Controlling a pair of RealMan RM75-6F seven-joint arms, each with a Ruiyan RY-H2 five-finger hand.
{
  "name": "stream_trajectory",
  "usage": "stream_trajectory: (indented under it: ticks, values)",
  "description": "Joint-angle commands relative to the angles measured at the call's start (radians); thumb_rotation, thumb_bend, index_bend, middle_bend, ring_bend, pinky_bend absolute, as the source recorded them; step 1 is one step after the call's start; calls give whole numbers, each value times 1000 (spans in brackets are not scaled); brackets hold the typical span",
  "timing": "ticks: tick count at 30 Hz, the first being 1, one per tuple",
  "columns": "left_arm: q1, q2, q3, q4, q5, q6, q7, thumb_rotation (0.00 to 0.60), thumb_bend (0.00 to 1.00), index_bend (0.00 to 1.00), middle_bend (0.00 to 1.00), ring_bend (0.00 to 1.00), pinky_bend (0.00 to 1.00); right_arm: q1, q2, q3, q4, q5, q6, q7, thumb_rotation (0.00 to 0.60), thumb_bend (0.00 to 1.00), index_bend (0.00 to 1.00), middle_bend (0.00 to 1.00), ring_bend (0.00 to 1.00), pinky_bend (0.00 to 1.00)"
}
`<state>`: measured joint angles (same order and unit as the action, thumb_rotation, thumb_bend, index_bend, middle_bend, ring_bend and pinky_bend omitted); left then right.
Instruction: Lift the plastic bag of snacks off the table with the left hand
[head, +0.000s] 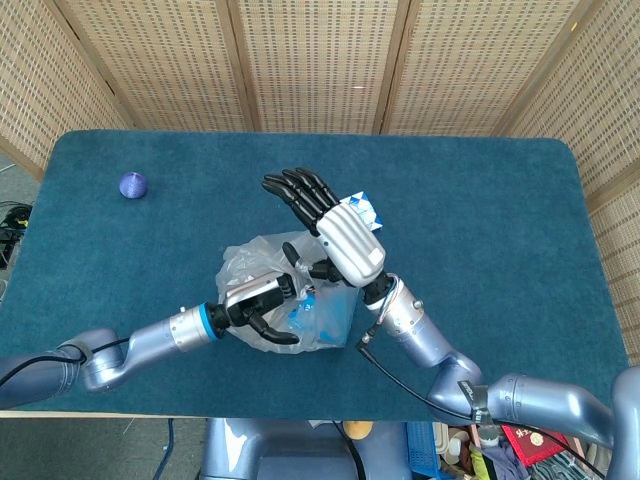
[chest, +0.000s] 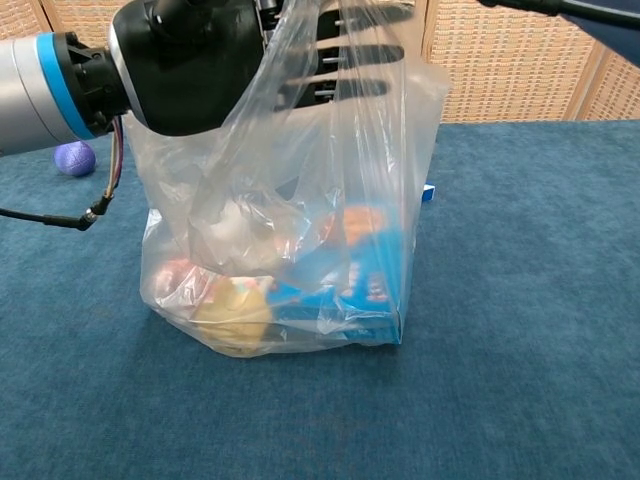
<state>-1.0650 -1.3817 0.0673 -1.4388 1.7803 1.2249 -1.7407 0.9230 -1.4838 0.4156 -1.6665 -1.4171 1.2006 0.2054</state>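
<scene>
Behind, wicker screens (head: 320, 60); blue table (head: 480, 210).

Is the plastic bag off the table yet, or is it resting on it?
Resting on it: in the chest view the plastic bag has its bottom flat on the blue table.

The clear plastic bag of snacks (head: 290, 305) stands near the middle of the blue carpeted bench (head: 480, 200), its base on the surface. The black left hand (head: 258, 300) fills the bag's top from the left side, and the silver-backed right hand (head: 335, 235) hangs with fingers spread above the bag's far right edge, blocking approach from there. A small purple ball (head: 133, 184) sits well apart at the far left corner. The bench lies open along the right side and far edge.
</scene>
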Motion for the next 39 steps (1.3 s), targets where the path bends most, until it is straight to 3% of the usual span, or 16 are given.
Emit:
stream_trajectory:
  ticks: [1, 5, 9, 16, 22, 33, 39]
  values:
    - [-4, -3, 0, 2, 4, -2, 0, 520, 246, 0, 0, 0, 0, 1, 1, 1, -1, 1, 0, -2, 600, 589, 53, 105, 0, 0]
    - [-7, -3, 2, 3, 8, -6, 6, 600, 477, 0, 0, 0, 17, 1, 1, 1, 0, 1, 1, -4, 600, 590, 53, 105, 0, 0]
    - [-12, -1, -1, -5, 1, -26, 50, 600, 575, 0, 0, 0, 26, 2, -2, 1, 0, 4, 1, -4, 600, 589, 53, 105, 0, 0]
    - [-19, 2, -16, -26, -18, -54, 119, 600, 542, 0, 0, 0, 30, 6, -4, 3, -6, 5, 3, -10, 600, 589, 53, 105, 0, 0]
    - [-35, 8, -32, -32, -18, -78, 194, 600, 350, 0, 0, 0, 39, 11, -2, 7, -12, 8, -2, -20, 600, 588, 53, 105, 0, 0]
    - [-34, 20, -69, -102, -67, -122, 399, 600, 338, 0, 0, 0, 49, 23, -2, 19, -25, 27, -12, -41, 600, 587, 53, 105, 0, 0]
    - [-35, 32, -74, -125, -72, -139, 416, 600, 229, 0, 0, 0, 48, 25, -1, 24, -35, 35, -11, -58, 600, 588, 53, 105, 0, 0]
